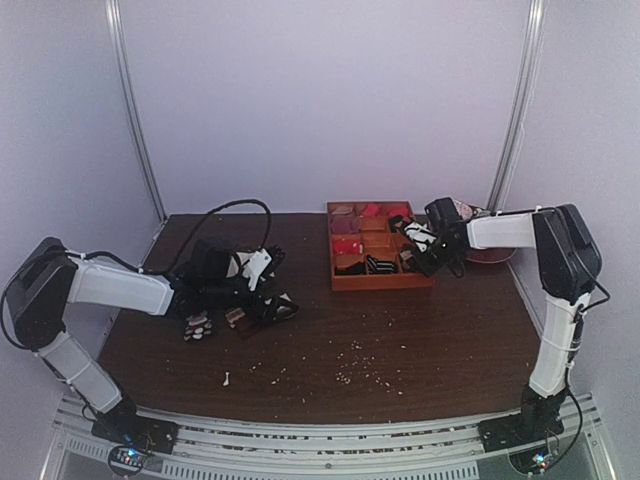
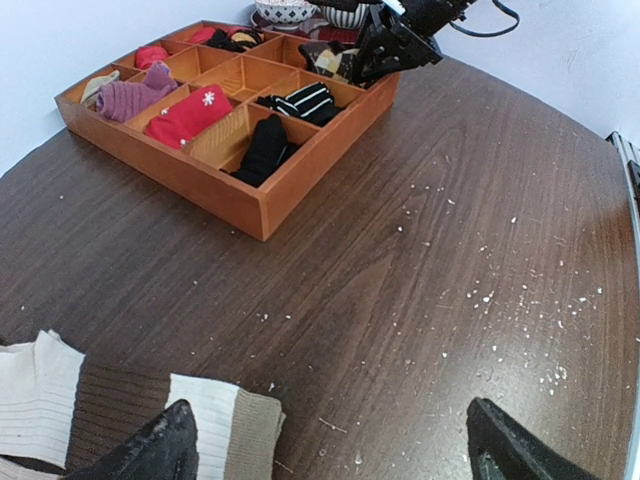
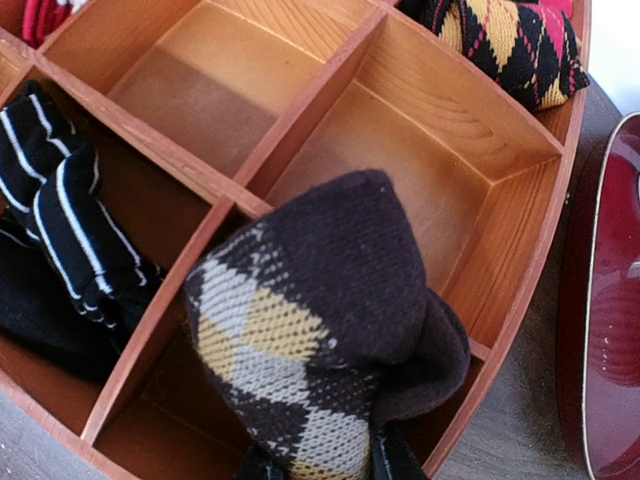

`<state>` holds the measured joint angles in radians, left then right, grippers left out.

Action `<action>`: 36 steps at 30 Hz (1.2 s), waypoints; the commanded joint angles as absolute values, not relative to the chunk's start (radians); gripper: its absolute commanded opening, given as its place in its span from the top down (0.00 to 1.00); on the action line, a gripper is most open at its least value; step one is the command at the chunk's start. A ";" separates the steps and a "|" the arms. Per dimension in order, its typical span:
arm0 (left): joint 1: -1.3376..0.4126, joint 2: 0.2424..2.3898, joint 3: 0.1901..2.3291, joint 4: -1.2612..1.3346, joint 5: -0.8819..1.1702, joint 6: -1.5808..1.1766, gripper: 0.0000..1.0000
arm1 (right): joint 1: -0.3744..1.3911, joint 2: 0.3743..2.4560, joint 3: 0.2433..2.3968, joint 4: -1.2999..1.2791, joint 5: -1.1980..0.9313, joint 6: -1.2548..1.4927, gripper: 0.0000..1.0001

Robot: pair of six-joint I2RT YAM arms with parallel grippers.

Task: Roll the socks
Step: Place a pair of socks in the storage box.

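Note:
The argyle socks [image 3: 320, 320] are a rolled bundle with dark ends and cream, yellow and grey diamonds. My right gripper [image 3: 320, 465] is shut on the bundle from below and holds it over a divider of the wooden tray [image 3: 510, 290], near its corner. In the top view the right gripper [image 1: 420, 250] is at the tray's right side. The left wrist view shows it and the bundle [image 2: 330, 62] far off. My left gripper [image 2: 330, 445] is open and empty, low over the table, with one finger [image 2: 160, 445] by the brown-and-cream striped socks [image 2: 120, 405].
The tray [image 1: 380, 283] holds black-and-white striped socks [image 3: 50, 200], a red-and-yellow argyle roll [image 3: 510, 50], a red roll [image 2: 190, 115] and a purple one [image 2: 135, 95]. A dark red dish [image 3: 610, 300] lies right of the tray. White crumbs dot the table [image 1: 360, 370].

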<state>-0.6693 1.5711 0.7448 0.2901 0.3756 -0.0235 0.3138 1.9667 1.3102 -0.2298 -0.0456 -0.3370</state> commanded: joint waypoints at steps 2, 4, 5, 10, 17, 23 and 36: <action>-0.667 1.571 0.758 0.319 0.385 -0.003 0.08 | 0.289 2.115 1.296 -0.495 0.059 -0.300 0.94; -0.668 1.575 0.759 0.319 0.385 -0.004 0.08 | 0.286 2.123 1.309 -0.529 0.053 -0.289 0.90; -0.668 1.577 0.760 0.319 0.385 -0.004 0.08 | 0.287 2.127 1.324 -0.555 0.037 -0.282 0.90; -0.667 1.587 0.768 0.317 0.385 -0.004 0.08 | 0.288 2.122 1.337 -0.591 0.020 -0.270 0.80; -0.667 1.585 0.776 0.307 0.384 -0.002 0.08 | 0.290 2.076 1.338 -0.568 -0.029 -0.253 0.70; -0.667 1.588 0.789 0.298 0.377 -0.001 0.08 | 0.291 2.018 1.370 -0.533 -0.080 -0.240 0.52; -0.668 1.576 0.787 0.288 0.371 0.000 0.08 | 0.291 2.029 1.396 -0.581 -0.057 -0.251 0.68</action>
